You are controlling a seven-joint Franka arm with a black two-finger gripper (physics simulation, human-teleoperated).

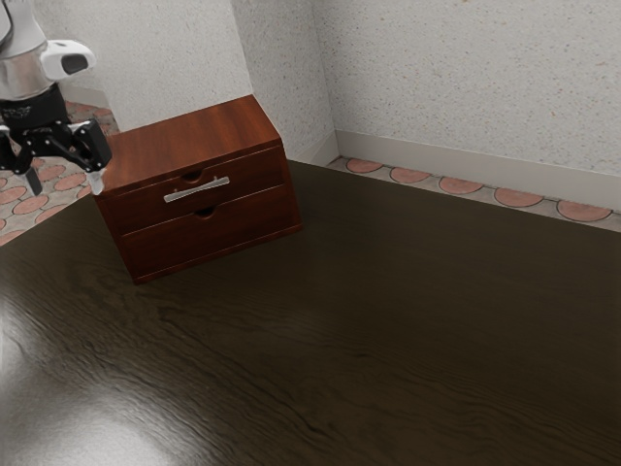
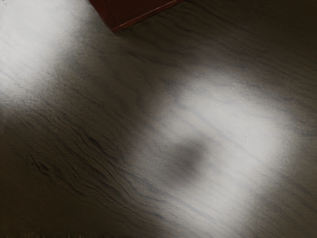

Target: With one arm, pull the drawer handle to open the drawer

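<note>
Drawer (image 1: 250, 175): upper of two, red-brown wood, in a cabinet (image 1: 189, 136) on the dark table (image 1: 388, 320).
Handle (image 1: 197, 189): silver bar.
Claw (image 1: 66, 183): spread, empty, beside the cabinet's corner.

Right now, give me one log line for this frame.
stage: pre-grasp | gripper: open, empty, off the cabinet corner at the exterior view's left | handle: untouched | upper drawer: looks shut

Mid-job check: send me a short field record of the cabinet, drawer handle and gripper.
cabinet: red-brown wood, two drawers, on a dark wood table
top drawer: looks shut, front flush
handle: silver bar, untouched
gripper: fingers open, holding nothing, at the cabinet's corner on the exterior view's left, apart from the handle
</note>
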